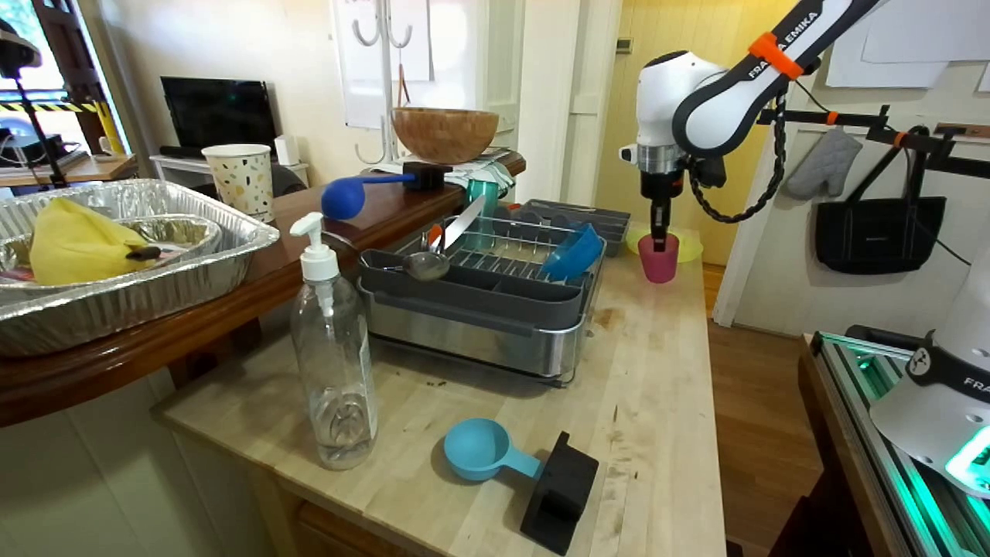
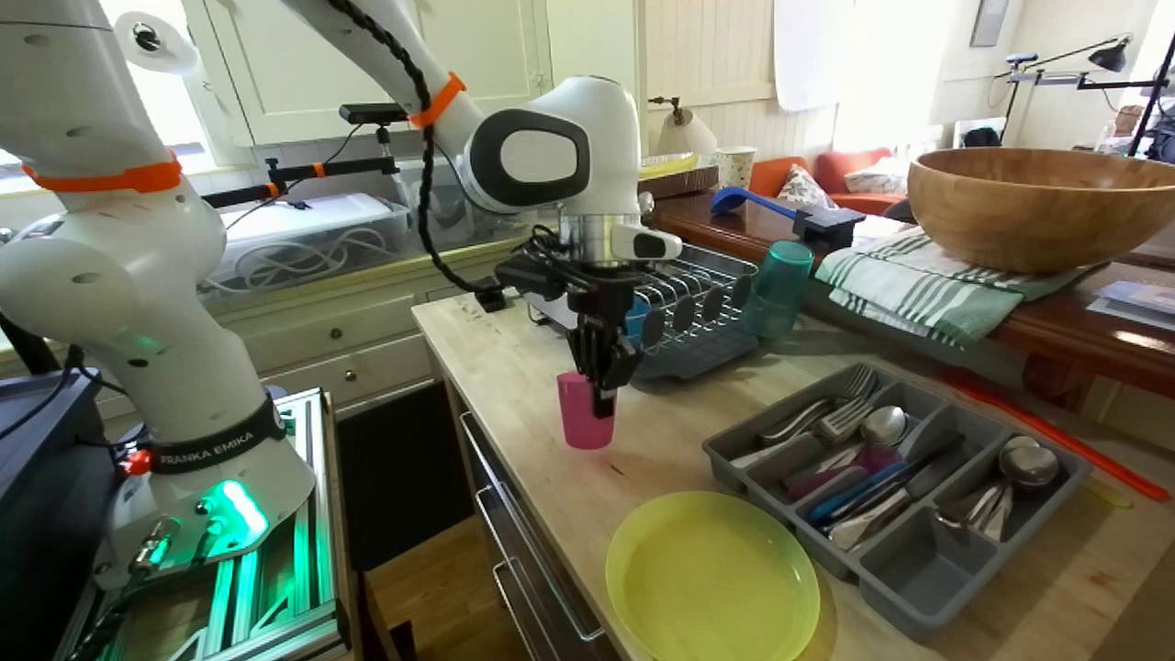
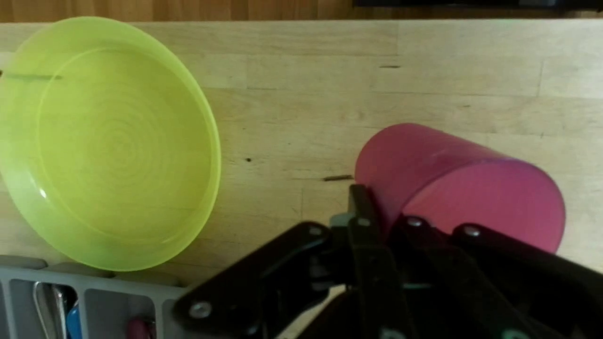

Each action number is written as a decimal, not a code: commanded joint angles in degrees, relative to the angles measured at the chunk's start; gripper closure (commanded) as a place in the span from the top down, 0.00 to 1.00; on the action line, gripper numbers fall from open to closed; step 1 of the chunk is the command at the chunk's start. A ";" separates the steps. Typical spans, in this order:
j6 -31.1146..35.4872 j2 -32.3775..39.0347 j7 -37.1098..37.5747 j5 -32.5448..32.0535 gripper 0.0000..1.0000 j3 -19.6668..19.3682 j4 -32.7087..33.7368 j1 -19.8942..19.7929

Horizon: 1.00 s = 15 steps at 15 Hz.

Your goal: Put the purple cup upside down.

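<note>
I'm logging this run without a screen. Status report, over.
Black two-fingered pincer shut on wall of small purple plastic cup. Cup roughly upright, mouth up, not yet inverted. Round yellow plastic plate nearby, apart from cup; possible obstacle if swung that way.

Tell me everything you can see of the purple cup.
The purple cup is a plain, slightly tapered, pinkish-purple tumbler, plastic by its look, with no handle showing. It is upright, mouth up, apparently standing on the wooden counter near the yellow plate. The gripper appears clamped on its wall at the rim.
</note>
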 commanded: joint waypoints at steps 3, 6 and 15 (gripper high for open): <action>-4.25 3.36 7.56 -10.64 0.01 1.95 3.10 0.94; -4.48 4.99 12.95 -17.34 0.01 2.02 3.57 1.46; -5.49 7.69 23.28 -27.61 0.44 2.17 4.74 2.60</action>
